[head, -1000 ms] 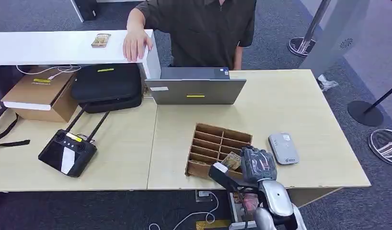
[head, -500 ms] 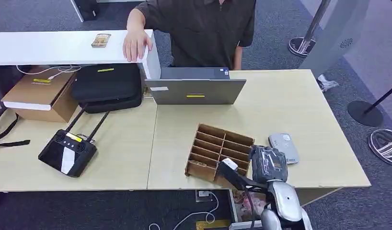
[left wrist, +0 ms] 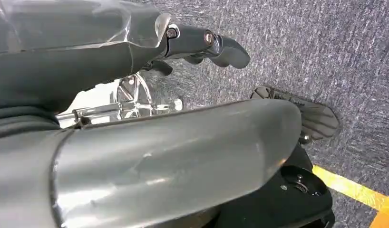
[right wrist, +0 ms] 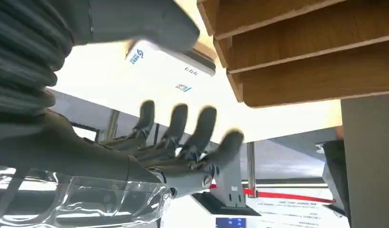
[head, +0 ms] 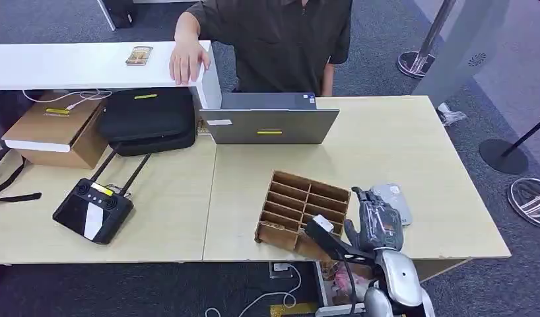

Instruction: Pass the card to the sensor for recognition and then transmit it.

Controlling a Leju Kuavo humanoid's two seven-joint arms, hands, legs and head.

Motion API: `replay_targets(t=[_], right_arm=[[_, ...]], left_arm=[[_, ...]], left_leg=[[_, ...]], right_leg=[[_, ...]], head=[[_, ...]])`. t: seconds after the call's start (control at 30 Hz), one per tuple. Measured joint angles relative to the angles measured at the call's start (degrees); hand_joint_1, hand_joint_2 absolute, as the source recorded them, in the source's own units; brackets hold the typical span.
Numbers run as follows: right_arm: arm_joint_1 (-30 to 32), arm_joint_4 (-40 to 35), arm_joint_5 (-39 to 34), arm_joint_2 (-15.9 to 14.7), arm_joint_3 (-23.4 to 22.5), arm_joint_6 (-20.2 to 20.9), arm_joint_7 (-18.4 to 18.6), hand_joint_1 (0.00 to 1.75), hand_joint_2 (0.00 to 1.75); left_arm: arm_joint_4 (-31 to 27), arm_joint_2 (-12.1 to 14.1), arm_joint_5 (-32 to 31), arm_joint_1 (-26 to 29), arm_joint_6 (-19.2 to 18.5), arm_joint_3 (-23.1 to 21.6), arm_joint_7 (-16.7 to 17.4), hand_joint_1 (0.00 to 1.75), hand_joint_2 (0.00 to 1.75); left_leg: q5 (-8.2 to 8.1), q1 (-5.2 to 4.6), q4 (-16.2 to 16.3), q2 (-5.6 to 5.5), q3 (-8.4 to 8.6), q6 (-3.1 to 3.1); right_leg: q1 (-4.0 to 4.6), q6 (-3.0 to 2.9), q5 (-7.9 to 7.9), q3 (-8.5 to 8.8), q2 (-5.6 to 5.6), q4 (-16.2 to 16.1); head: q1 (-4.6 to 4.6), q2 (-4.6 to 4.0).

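My right hand [head: 378, 221] hovers at the table's front edge, between the wooden slotted organizer [head: 300, 201] and the grey card sensor [head: 395, 194], partly covering the sensor. In the right wrist view the hand [right wrist: 183, 137] has its fingers stretched out and apart with nothing in them; the white sensor [right wrist: 169, 66] lies beyond them, beside the organizer [right wrist: 302, 61]. No card is seen in the hand. A small card-like thing [head: 139, 55] lies on the white counter at the back. My left hand [left wrist: 202, 40] hangs over the carpet, holding nothing.
A person [head: 280, 39] stands behind the table [head: 399, 139], one hand on the white counter [head: 69, 66]. A grey laptop [head: 270, 122] sits at the back centre. A black case [head: 148, 119], a cardboard box [head: 53, 129] and a remote controller [head: 92, 211] occupy the left side.
My right hand has moved right, from the organizer's front right corner to over the sensor, and its fingers have straightened. A tan card seen by the hand a second ago is now hidden.
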Motion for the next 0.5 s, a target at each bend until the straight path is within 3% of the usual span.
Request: replay_targets(t=[0.3, 0.5], right_arm=[[2.8, -2.3, -0.7, 0.0, -0.7, 1.1, 1.1, 0.00, 1.75], [4.7, -4.6, 0.6, 0.2, -0.5, 3.7, 3.7, 0.00, 1.75]], left_arm=[[0.0, -0.3, -0.5, 0.0, 0.0, 0.0, -0.4, 0.00, 0.00], [0.0, -0.5, -0.7, -0.1, -0.8, 0.0, -0.3, 0.00, 0.00]], left_leg=[[0.00, 0.00, 0.0, 0.00, 0.00, 0.00], [0.00, 0.00, 0.0, 0.00, 0.00, 0.00]], right_leg=[[0.00, 0.00, 0.00, 0.00, 0.00, 0.0], [0.00, 0.00, 0.00, 0.00, 0.00, 0.0]], head=[[-0.02, 0.00], [0.00, 0.00]])
